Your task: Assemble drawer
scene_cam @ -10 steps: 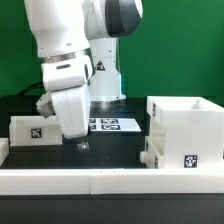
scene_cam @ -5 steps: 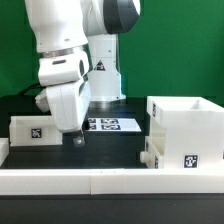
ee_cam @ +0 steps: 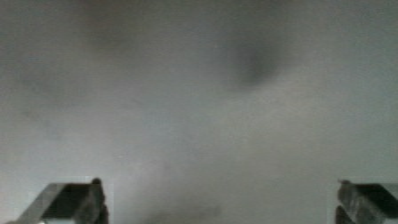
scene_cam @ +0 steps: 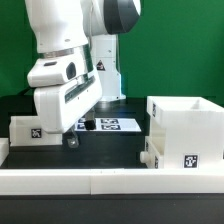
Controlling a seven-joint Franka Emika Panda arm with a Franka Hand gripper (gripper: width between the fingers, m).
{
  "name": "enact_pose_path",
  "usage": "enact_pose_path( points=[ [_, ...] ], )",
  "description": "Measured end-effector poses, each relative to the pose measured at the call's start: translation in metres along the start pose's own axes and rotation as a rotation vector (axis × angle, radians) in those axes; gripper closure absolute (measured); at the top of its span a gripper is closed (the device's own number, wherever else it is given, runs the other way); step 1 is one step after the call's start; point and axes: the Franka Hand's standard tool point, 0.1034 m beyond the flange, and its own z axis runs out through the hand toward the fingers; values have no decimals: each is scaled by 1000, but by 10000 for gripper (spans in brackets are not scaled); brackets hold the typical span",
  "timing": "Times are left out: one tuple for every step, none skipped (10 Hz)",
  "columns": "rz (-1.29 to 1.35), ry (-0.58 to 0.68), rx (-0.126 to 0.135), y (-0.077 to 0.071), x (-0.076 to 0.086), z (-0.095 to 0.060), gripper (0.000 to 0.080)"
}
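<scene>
Claw (scene_cam: 70,140) swung left; drawer (scene_cam: 186,125) white, boxy, tagged.

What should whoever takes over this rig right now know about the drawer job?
Gripper: open, empty, low over the table beside the loose tray.
Loose tray: alone on the exterior view's left, not grasped.
Housing: upright on the exterior view's right, with the second tray low against its side; inserted or not, cannot tell.
Done: nothing in hand yet.
Left: pick up the loose tray, and likely fit it into the housing.
</scene>
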Motion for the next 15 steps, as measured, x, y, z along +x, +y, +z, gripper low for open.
enact_pose_path(
  points=[
    [79, 4, -25, -3, -7, -5, 150],
    [131, 2, -47, -9, -16, -10, 150],
    [246, 3, -53, -17, -23, -14, 150],
    [329, 8, -67, -21, -32, -19, 150],
    [396, 7, -72, -28, -43, -24, 150],
    [500, 7, -75, -35, -51, -27, 150],
    [573, 8, -82, -38, -53, -26, 150],
    [613, 11, -81, -37, -52, -25, 150],
    [684, 14, -81, -37, -52, -25, 150],
    [740, 16, -80, -38, -52, -25, 150],
    [790, 19, -80, -38, -51, -25, 150],
    [854, 24, -78, -38, -51, -25, 150],
    [863, 27, -90, -38, -53, -27, 150],
    [871, 31, -126, -43, -62, -32, 150],
    [880, 28, -147, -51, -71, -33, 150]
  ],
)
